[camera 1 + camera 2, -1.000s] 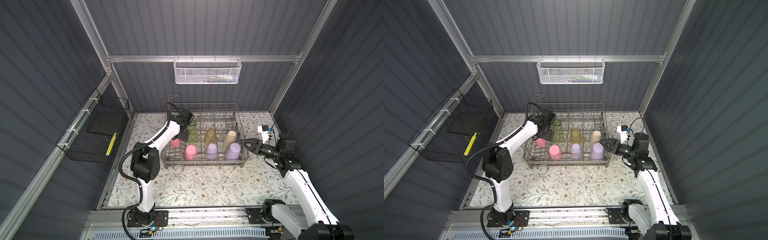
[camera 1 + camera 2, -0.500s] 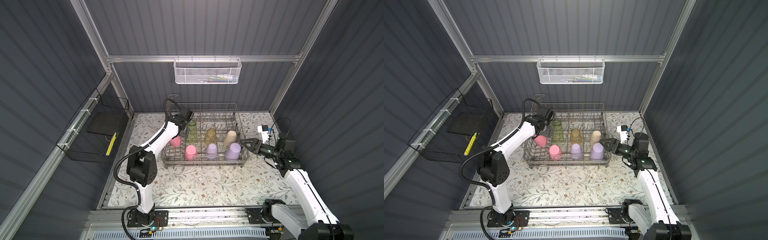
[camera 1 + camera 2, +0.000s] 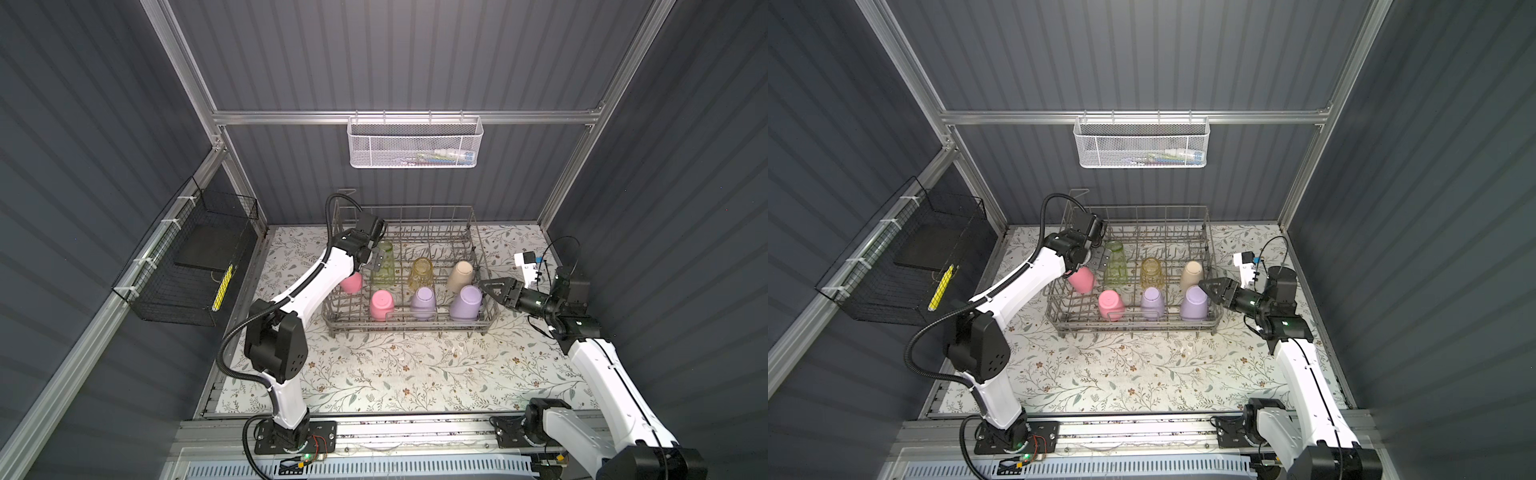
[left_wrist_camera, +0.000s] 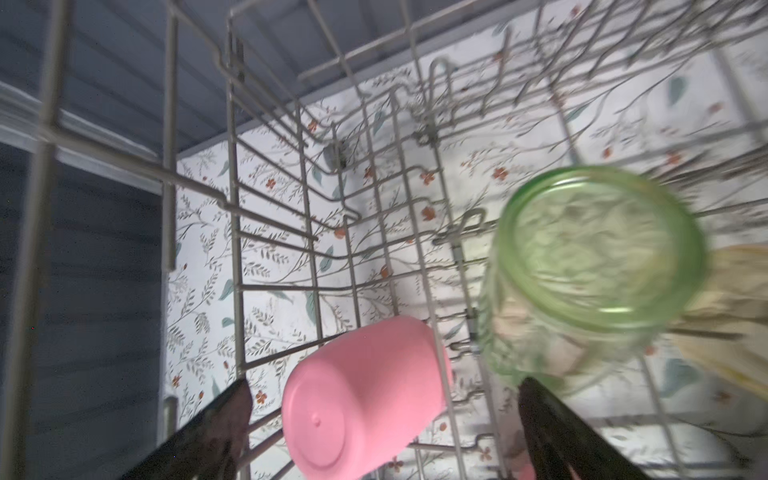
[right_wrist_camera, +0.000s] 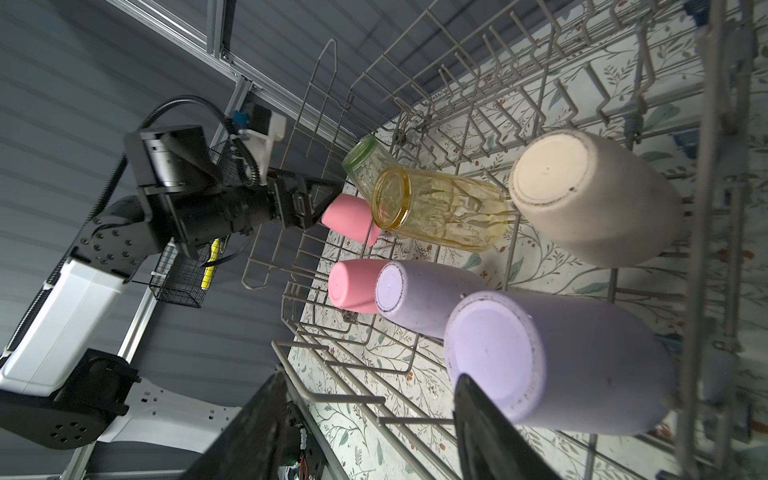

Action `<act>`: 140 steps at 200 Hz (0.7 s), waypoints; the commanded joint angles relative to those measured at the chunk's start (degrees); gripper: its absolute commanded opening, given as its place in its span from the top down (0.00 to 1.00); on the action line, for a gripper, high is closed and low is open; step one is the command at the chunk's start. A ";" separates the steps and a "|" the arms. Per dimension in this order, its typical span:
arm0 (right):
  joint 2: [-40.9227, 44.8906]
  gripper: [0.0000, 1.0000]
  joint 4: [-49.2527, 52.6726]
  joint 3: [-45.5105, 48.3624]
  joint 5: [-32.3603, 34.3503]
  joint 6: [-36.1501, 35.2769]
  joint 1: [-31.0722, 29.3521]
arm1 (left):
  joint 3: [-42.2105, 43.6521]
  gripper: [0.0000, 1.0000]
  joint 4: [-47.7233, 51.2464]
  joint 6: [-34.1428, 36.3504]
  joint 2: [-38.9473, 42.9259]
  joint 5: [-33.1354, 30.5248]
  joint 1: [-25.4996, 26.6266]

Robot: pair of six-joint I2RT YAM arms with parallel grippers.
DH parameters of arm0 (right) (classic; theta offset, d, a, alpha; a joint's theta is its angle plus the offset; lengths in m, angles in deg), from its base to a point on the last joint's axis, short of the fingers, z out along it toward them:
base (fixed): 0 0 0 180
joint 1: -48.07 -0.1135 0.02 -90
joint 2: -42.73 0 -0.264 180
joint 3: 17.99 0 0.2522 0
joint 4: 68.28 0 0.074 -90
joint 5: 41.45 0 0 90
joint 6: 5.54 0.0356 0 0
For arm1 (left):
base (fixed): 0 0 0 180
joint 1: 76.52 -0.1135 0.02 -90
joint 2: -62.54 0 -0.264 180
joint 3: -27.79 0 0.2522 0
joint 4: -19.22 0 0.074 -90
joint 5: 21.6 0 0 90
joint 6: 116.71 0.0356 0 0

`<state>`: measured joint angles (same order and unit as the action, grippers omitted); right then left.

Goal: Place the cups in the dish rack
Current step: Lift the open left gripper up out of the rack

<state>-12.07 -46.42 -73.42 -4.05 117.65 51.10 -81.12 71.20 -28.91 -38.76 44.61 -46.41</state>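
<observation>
Left claw (image 3: 374, 262) has drawn back from the rear pink cup (image 3: 352, 282), jaws spread wide and empty. That cup now leans at the left rear of the dish rack (image 3: 432, 220). Right claw (image 3: 485, 286) stands parted and empty beside the rack. All seven cups sit racked; loading appears complete.

No legible text, brand, number or sign in any view. Packaging (image 3: 446, 157) lying in the white mesh basket (image 3: 374, 141) showed coloured print, too small to read. Yellow strip (image 3: 221, 282) in the black wire basket (image 3: 166, 299) carried dark marks in both top views; these were unreadable.
</observation>
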 commanded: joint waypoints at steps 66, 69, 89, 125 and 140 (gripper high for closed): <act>3.26 0.36 1.97 -1.77 3.60 -2.64 0.13 | 8.07 0.00 -17.94 1.60 22.67 11.37 0.65; 3.56 0.36 2.38 -1.95 4.02 -3.03 0.14 | 8.78 0.00 -18.25 1.73 23.65 10.27 0.62; 5.86 0.36 5.99 -3.57 8.81 -6.23 0.14 | 13.57 0.00 -20.15 3.57 30.47 2.30 0.57; 9.87 0.33 13.50 -7.11 23.31 -12.80 0.14 | 26.66 0.00 -23.07 7.06 41.62 -12.70 -0.86; 10.83 0.32 13.87 -8.05 28.43 -14.28 0.22 | 32.91 0.00 -25.77 5.46 46.88 -12.79 -3.47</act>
<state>-2.83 -36.44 -79.06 12.87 108.53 51.10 -55.61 49.86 -24.28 2.62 39.71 -46.80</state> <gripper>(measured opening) 0.669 0.997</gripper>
